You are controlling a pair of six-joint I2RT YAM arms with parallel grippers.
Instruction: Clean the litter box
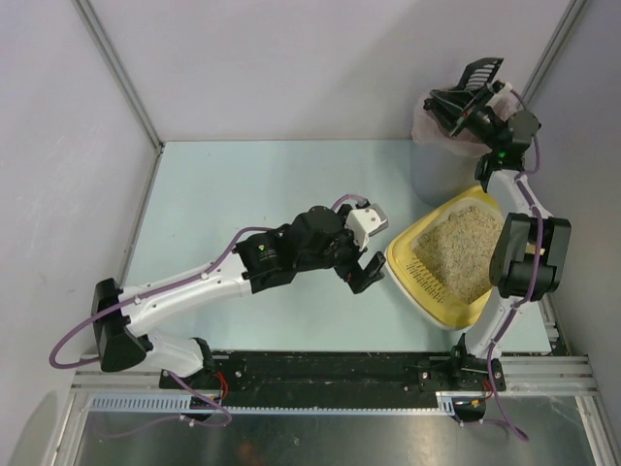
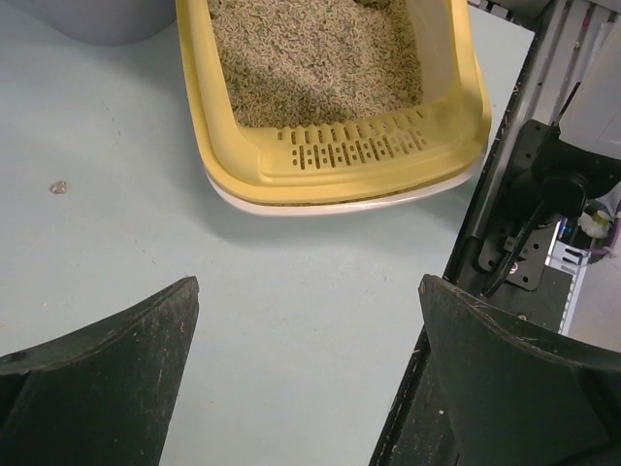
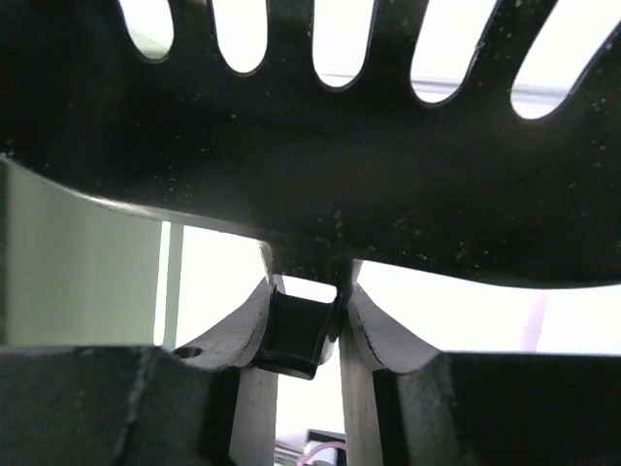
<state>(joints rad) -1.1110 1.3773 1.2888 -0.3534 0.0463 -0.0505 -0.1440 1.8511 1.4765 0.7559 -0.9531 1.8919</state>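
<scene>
Currently I have the left gripper (image 1: 367, 270) high over the pale table (image 1: 252, 184) in the middle of the overhead view, just beside the left edge of the litter box (image 1: 401, 257) but not touching it. On its wrist camera the left gripper (image 2: 309, 291) is spread wide, one dark finger in each bottom corner of the frame and bare table between them. The litter box (image 2: 456, 116) sits in the upper centre of that picture. It is a yellow tray with a wide rim and a patch of slots on the near wall, and a white edge shows under it. Beige litter (image 2: 310, 58) fills the inside. A small speck (image 2: 59, 186) lies on the table at the left, well apart from the tray. From above, the litter box is at centre right, turned corner-on, with the right arm's elbow hanging over its right side. The right gripper (image 1: 466, 100) is raised at the upper right over the grey bin (image 1: 437, 170) with its pink liner (image 1: 423, 118), which stands just behind the tray. It is pinching a black slotted scoop (image 1: 480, 70). On the right wrist camera the scoop (image 3: 310, 165) fills the top of the frame with light through its slots, and the right gripper (image 3: 303, 325) is clamped on its handle stub.
</scene>
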